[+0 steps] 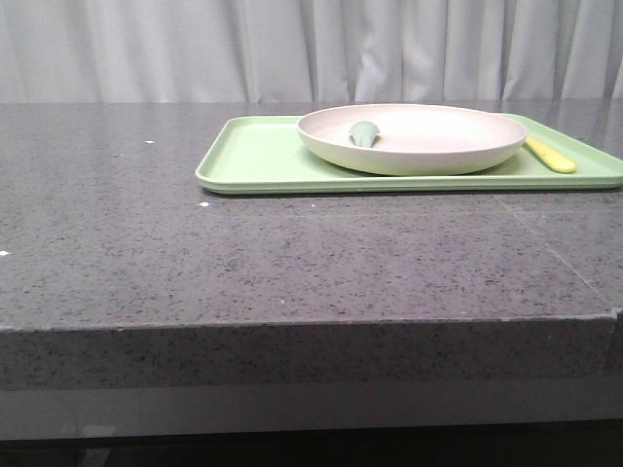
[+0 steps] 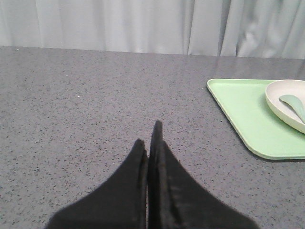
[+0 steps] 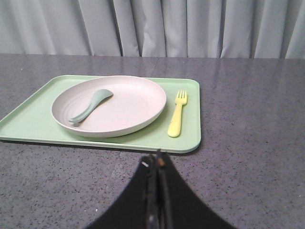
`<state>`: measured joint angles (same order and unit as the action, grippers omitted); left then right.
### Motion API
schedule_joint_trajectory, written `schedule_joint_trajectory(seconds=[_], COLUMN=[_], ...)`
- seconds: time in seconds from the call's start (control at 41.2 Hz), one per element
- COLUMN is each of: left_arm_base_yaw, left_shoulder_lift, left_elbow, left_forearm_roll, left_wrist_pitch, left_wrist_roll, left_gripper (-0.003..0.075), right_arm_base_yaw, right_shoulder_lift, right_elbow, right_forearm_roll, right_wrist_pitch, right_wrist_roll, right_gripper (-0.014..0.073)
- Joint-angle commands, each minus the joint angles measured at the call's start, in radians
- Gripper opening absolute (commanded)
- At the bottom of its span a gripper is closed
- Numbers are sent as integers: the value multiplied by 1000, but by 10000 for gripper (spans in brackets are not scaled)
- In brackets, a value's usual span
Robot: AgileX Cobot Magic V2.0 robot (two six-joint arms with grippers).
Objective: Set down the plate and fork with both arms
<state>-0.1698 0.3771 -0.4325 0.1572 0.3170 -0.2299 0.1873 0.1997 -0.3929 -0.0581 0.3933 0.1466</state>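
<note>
The cream plate (image 1: 414, 138) sits on a light green tray (image 1: 253, 156) at the back right of the table. It also shows in the right wrist view (image 3: 119, 107) and partly in the left wrist view (image 2: 281, 102). The pale yellow fork (image 1: 550, 155) lies on the tray to the right of the plate, seen whole in the right wrist view (image 3: 177, 114). My left gripper (image 2: 149, 138) is shut and empty over bare table, left of the tray. My right gripper (image 3: 157, 160) is shut and empty, just short of the tray's near edge. Neither gripper shows in the front view.
A grey-green spoon (image 3: 89, 106) lies inside the plate, also visible in the front view (image 1: 364, 133). The dark speckled stone table (image 1: 146, 243) stretches to the left and front of the tray. A pale curtain hangs behind the table.
</note>
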Motion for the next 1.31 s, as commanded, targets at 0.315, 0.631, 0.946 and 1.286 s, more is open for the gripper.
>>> schedule_joint_trajectory(seconds=[0.315,0.631,0.946,1.286], left_arm_base_yaw=[3,149,212,212], left_shoulder_lift=[-16,-271,-405,-403], left_elbow=[-14,186,381,440], left_forearm_roll=[-133,-150,-157,-157], left_wrist_pitch=[-98,-134,-237,-330], left_wrist_roll=[206,204,204,204], left_gripper=[-18,-18,-18,-18], right_arm_base_yaw=[1,1,1,1], right_shoulder_lift=[10,10,11,11], right_elbow=[-28,-28,-28,-28], right_forearm_roll=[-13,-13,-13,-13], right_wrist_pitch=[-91,-91,-90,-91], right_wrist_roll=[-9,-9,-9,-9], right_gripper=[-117,-117,-117,-117])
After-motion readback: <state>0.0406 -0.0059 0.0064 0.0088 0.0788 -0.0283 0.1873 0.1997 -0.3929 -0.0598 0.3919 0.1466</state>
